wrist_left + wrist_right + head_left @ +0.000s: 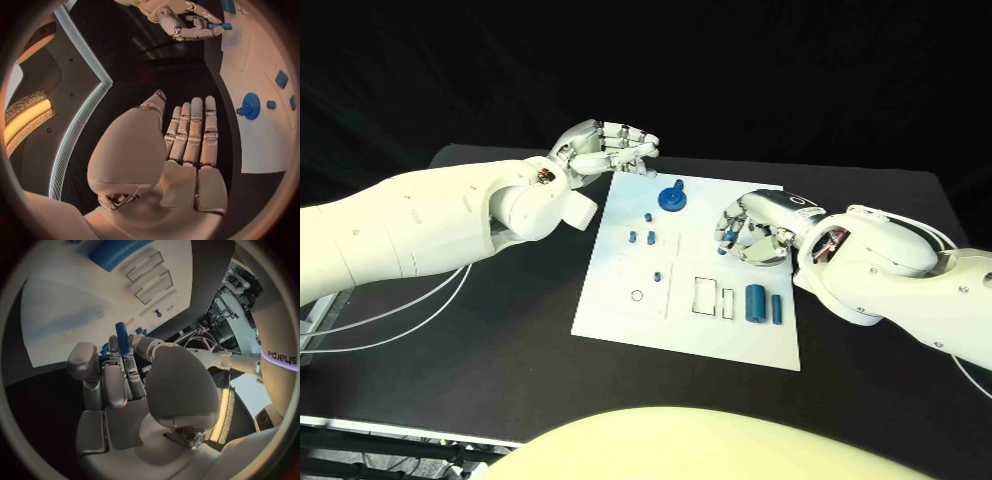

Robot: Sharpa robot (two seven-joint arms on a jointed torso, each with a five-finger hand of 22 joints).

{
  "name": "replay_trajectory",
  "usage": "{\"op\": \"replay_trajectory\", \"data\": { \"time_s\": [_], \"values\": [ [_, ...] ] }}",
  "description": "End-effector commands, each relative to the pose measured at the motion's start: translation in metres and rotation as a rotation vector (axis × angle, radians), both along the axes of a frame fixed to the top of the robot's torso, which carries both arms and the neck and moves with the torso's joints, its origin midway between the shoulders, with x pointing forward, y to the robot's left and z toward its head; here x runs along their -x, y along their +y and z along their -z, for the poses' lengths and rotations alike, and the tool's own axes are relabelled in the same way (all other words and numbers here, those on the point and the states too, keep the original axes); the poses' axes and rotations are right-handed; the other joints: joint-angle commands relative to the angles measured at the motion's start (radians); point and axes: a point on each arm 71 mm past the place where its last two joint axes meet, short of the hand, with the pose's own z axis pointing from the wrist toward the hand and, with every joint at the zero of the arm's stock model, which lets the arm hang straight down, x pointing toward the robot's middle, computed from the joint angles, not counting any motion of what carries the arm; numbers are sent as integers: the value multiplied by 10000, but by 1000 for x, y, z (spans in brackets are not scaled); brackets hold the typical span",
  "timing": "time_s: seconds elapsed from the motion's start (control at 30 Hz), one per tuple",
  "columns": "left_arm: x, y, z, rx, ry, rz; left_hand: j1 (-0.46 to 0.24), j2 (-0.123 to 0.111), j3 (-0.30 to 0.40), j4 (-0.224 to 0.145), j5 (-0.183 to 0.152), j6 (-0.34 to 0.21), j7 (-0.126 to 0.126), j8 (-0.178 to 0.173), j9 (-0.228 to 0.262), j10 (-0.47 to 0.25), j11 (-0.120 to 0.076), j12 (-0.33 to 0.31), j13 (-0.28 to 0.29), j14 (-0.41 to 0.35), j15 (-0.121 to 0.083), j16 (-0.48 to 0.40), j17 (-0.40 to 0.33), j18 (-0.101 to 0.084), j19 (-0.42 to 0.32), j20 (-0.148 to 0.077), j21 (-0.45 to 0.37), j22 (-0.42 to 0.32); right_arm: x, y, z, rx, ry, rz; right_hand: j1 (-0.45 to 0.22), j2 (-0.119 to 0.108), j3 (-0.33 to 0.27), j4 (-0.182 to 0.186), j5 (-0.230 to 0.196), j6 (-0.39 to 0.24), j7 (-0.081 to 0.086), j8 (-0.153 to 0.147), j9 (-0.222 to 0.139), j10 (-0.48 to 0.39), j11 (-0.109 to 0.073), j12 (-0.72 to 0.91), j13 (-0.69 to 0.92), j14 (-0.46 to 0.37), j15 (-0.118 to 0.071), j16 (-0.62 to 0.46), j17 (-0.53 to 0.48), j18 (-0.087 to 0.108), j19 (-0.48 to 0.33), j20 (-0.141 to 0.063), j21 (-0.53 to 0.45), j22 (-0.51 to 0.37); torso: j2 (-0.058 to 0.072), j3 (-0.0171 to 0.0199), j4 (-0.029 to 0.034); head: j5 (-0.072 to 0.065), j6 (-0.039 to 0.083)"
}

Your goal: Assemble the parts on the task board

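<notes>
R hand (750, 232): over task board (625, 270), right half; fingers curled round a blue peg (121, 335), pinched betw. thumb and fingers, peg upright-ish, its tip clear above the fingertips (R wrist view).
Just nearside of R hand, on board: large blue block (756, 301) w/ narrow blue bar (776, 307) beside it; two empty rect. slots (705, 296) next to these toward L hand side.
Further toward L side: small blue stud (655, 273), ring outline (636, 295).
Beyond R hand, toward L hand: pair of small blue pieces (642, 237), one more (649, 216), blue gear (674, 197) w/ centre post, standing near board's far edge.
L hand (607, 146): beyond board's far-left corner, above black table (473, 350); holds nothing; fingers straight and together (L wrist view). Gear is nearest part to it.
</notes>
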Motion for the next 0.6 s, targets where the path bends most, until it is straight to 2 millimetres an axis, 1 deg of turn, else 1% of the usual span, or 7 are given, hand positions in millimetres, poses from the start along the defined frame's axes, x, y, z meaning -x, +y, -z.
{"op": "replay_trajectory", "data": {
  "time_s": [0.03,0.2,0.27,0.4,0.47,0.6],
  "values": [
    [0,-3,-1,70,-63,156,-20,66,32,38,22,-72,187,4,-7,-30,32,49,-11,-80,6,28,-15,45,43,-3,-46,-8,5,11,-2,-160,-42,-399,105,192,374,-312,12,0,-3,61,20,574,-561,24,20,208,-72,62,30,-156,78,-26,27,217,10,8,2,15,2],
    [0,-4,-1,83,-65,188,-20,66,32,38,22,-72,187,4,-7,-30,32,49,-11,-80,6,28,-15,45,43,-3,-46,-8,13,34,-1,-359,-45,-991,111,189,402,-327,12,-9,2,69,31,578,-561,27,26,207,-74,60,26,-160,83,-29,50,232,1,5,-2,66,2],
    [0,-5,-1,88,-66,201,-20,66,32,38,22,-72,187,4,-7,-30,32,49,-11,-80,6,28,-15,45,43,-3,-46,-8,15,40,-1,-395,-34,-1130,114,187,415,-335,12,-14,4,73,36,578,-560,28,28,208,-74,61,28,-157,77,-30,35,230,-1,5,-3,90,2],
    [0,-7,-1,101,-66,249,-20,66,32,38,22,-72,187,4,-7,-30,32,49,-11,-80,6,28,-15,45,43,-3,-46,-8,22,61,4,-522,28,-1634,115,186,420,-338,12,-16,6,74,38,578,-559,28,29,207,-74,59,24,-153,70,-31,15,223,10,16,18,142,2],
    [-1,-8,-1,106,-67,272,-20,66,32,38,22,-72,187,4,-7,-30,32,49,-11,-80,6,28,-15,45,43,-3,-46,-8,26,72,7,-585,83,-1871,118,185,432,-345,12,-21,9,77,43,576,-557,27,30,205,-74,55,16,-149,62,-32,-8,217,7,17,28,191,2],
    [-1,-10,-1,115,-67,307,-20,66,32,38,22,-72,187,4,-7,-30,32,49,-11,-80,6,28,-15,45,43,-3,-46,-8,34,90,14,-687,211,-2254,122,186,449,-356,11,-30,16,80,49,572,-553,25,32,200,-74,40,-10,-144,49,-33,-40,208,5,0,27,301,2]
  ]
}}
